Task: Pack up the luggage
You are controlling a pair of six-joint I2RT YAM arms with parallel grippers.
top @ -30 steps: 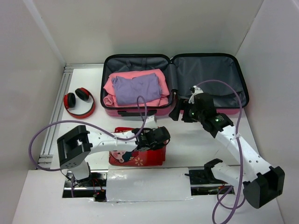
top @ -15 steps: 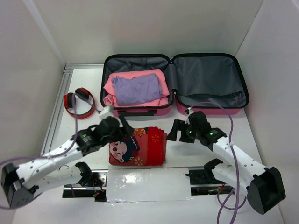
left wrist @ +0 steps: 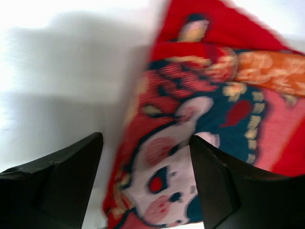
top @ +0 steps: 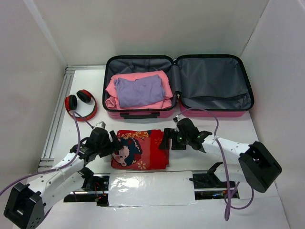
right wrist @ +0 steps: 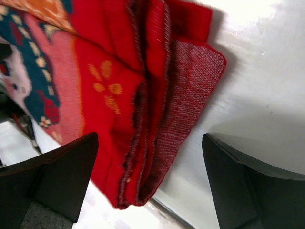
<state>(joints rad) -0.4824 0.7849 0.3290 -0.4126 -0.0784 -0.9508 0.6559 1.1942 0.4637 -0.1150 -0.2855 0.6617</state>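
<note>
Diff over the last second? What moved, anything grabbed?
The left end effector pulled back from over the folded red knit to its left edge, as the arm swung out left. The right end effector came from the front of the luggage toward the near edge, to the knit's right edge. Both are open, gripping nothing. The knit, luggage, folded clothes inside it and headphones look unmoved.

Overhead view is looking bright and even, the white table (top: pixel 214 129) bouncing light and soft shadows sitting under the arms. Left wrist shot is coming out smeary, with the red knit sweater (left wrist: pixel 224 109) and the left gripper (left wrist: pixel 145 140) blurring, while the right wrist one is looking sharper, glare blowing out the table.
</note>
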